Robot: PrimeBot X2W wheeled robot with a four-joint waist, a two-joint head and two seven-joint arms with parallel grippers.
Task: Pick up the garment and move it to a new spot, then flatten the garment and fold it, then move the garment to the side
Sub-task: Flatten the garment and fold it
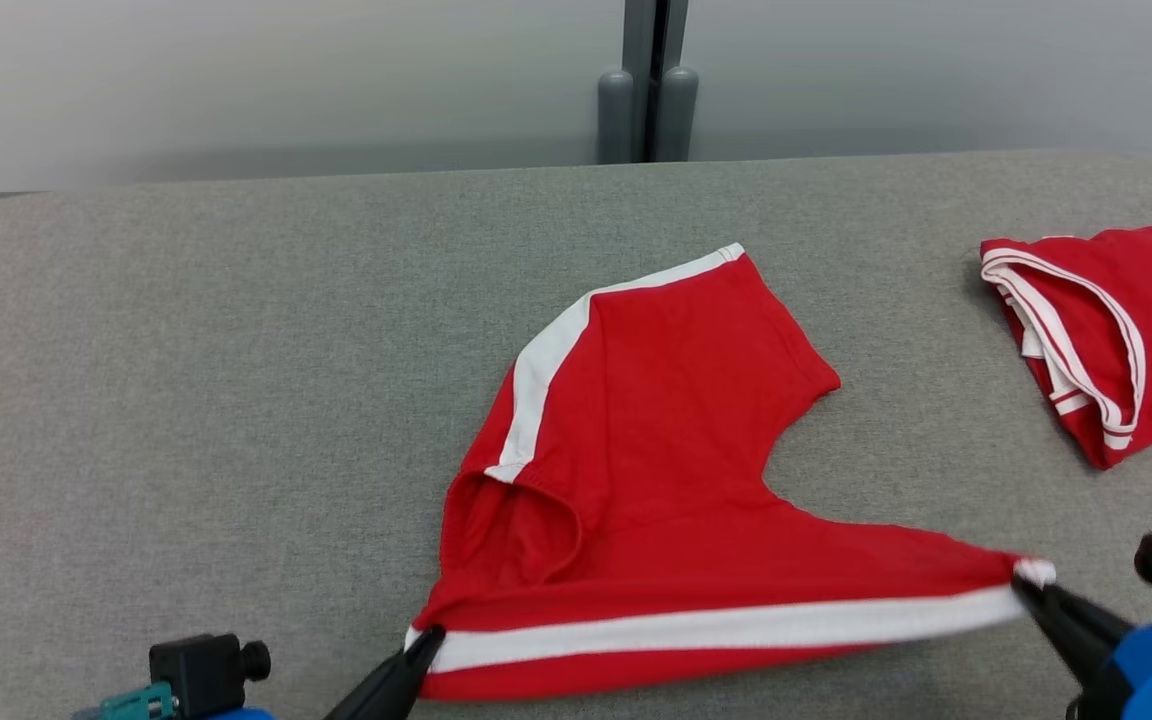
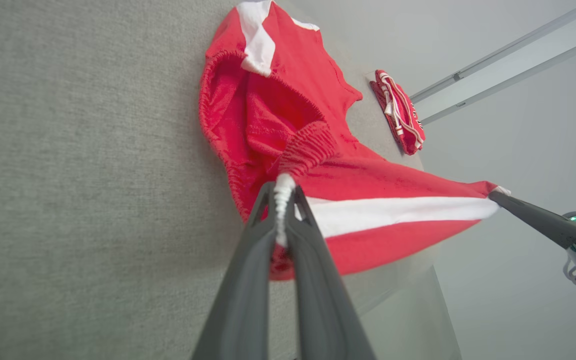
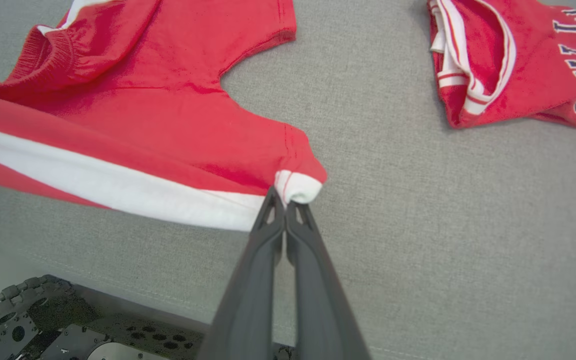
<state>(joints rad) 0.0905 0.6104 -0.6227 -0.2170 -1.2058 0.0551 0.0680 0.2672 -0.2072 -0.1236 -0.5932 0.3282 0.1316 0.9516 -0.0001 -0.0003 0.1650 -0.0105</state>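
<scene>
Grey counter (image 1: 236, 400): red garment (image 1: 656, 450) stretched between left pincer (image 1: 428, 640) and right pincer (image 1: 1021, 590), both clamped on it; flattening seemingly underway, folding outstanding.

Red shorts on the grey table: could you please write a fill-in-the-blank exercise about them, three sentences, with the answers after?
1. The red shorts have a side stripe coloured ____.
2. The left gripper and the right gripper are both ____ on the shorts' striped edge.
3. A red jersey lies on the grey table to the robot's ____ of the shorts.
Answers: white; shut; right.
</scene>
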